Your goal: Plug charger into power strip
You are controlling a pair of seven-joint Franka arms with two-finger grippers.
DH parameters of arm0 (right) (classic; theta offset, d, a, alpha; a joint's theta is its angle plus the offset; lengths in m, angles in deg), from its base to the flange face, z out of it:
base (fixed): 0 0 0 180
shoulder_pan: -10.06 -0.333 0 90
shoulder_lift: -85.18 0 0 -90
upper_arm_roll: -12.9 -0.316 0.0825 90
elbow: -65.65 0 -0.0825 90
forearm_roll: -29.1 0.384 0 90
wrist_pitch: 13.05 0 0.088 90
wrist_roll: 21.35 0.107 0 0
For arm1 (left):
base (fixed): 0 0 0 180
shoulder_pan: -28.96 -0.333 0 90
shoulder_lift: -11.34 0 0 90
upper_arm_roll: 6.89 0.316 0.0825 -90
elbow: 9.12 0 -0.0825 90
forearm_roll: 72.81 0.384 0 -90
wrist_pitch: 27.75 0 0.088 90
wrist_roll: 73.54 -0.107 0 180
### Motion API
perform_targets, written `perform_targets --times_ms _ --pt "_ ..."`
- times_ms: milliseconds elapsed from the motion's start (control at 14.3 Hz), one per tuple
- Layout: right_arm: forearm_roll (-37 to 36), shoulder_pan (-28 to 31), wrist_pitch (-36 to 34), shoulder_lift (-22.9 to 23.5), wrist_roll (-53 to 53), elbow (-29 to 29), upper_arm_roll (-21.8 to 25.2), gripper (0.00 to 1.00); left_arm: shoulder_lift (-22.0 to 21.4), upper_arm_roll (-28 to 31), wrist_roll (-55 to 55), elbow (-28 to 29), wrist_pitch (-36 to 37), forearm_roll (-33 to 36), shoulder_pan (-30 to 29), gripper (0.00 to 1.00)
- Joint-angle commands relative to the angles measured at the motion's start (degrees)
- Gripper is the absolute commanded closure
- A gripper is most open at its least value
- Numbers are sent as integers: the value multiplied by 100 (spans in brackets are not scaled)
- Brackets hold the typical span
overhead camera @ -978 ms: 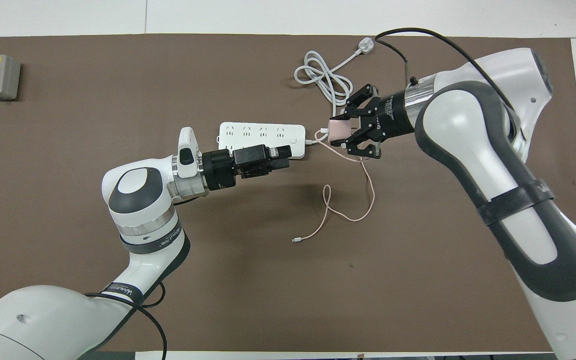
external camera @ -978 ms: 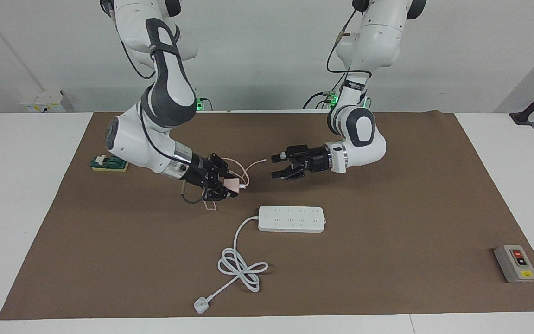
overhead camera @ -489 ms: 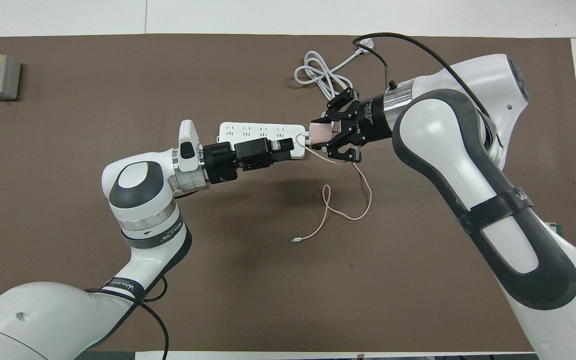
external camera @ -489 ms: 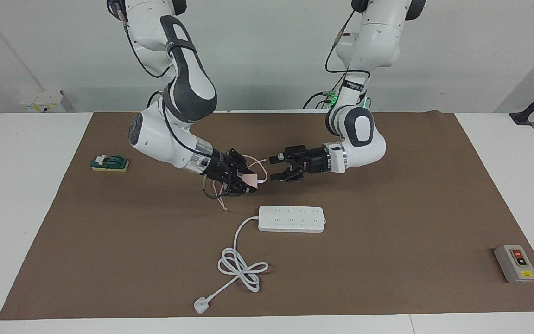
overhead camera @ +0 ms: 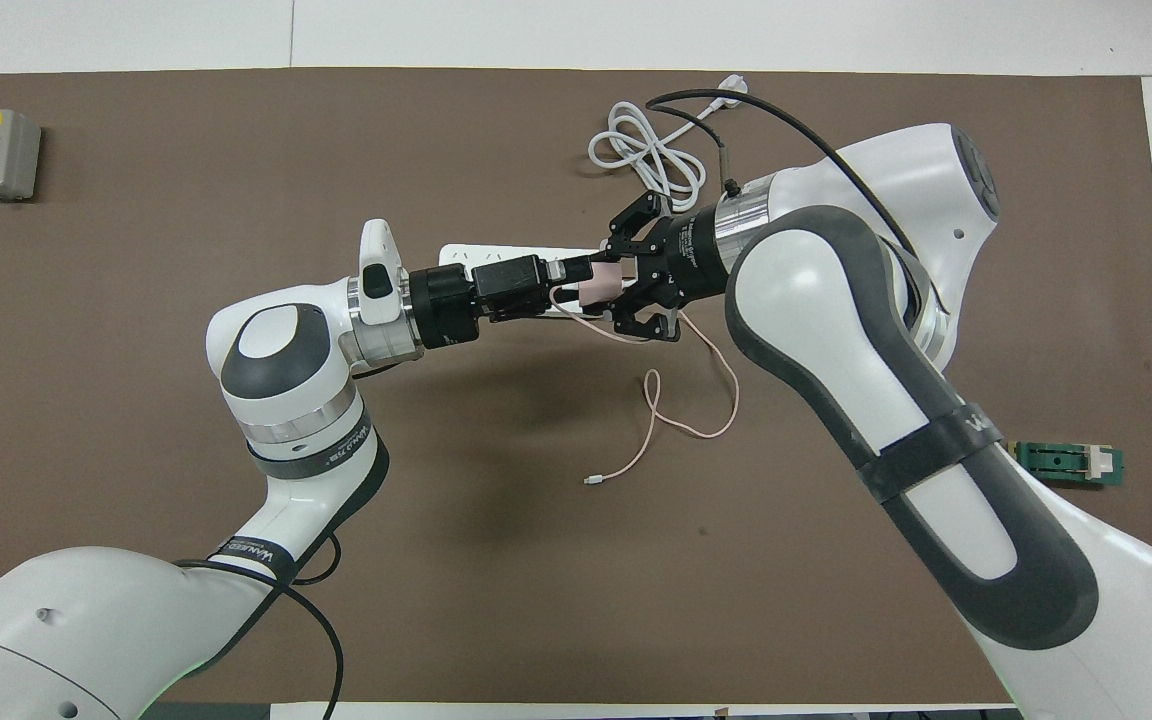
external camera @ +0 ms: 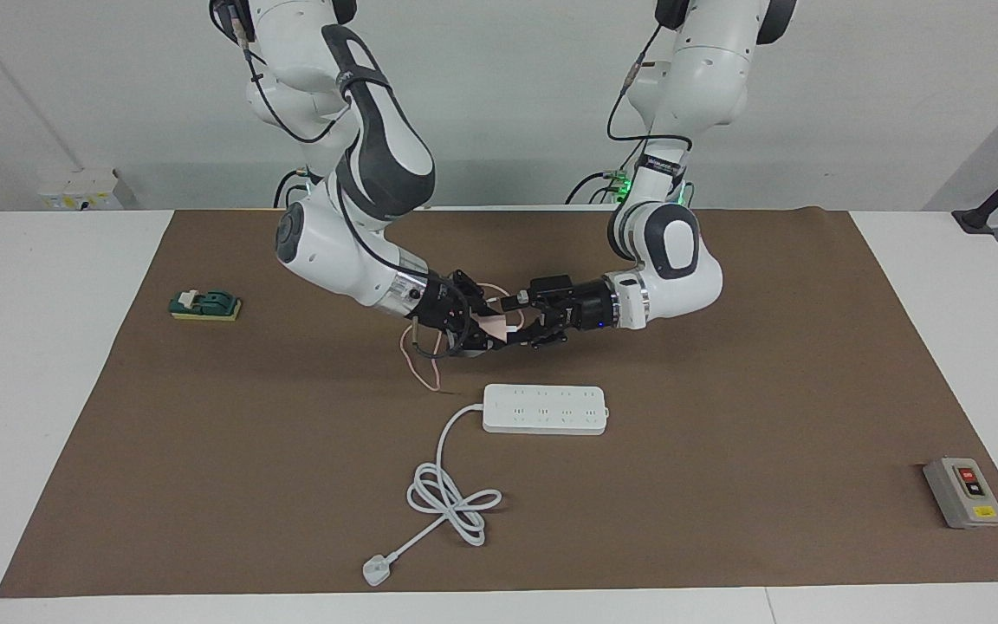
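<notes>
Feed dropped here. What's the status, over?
Right hand shut on charger, midair. Left hand open, at charger. Power strip unobstructed on mat.

Your right gripper point(external camera: 489, 334) is clamped shut in mid-air; your left gripper point(external camera: 523, 318) meets it tip to tip, fingers spread.

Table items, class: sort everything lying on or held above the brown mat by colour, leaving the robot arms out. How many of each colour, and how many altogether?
White: 1, the power strip with its cord
Pink: 1, the charger with its thin cable, held above the mat
Grey: 1, the button box
Green: 1, the small block
Total: 4
</notes>
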Motion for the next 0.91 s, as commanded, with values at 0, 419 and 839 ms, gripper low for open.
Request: perform_targets --times_ms 0,419,839 --pt "122 -46 167 -79 85 94 -7 100 119 25 -27 -142 34 -58 20 0" --pt "122 -46 194 -79 85 85 -7 100 110 25 -27 -37 235 -49 -85 0" --pt "122 -46 194 -79 94 85 -7 100 101 42 -27 -11 262 -40 -103 0"
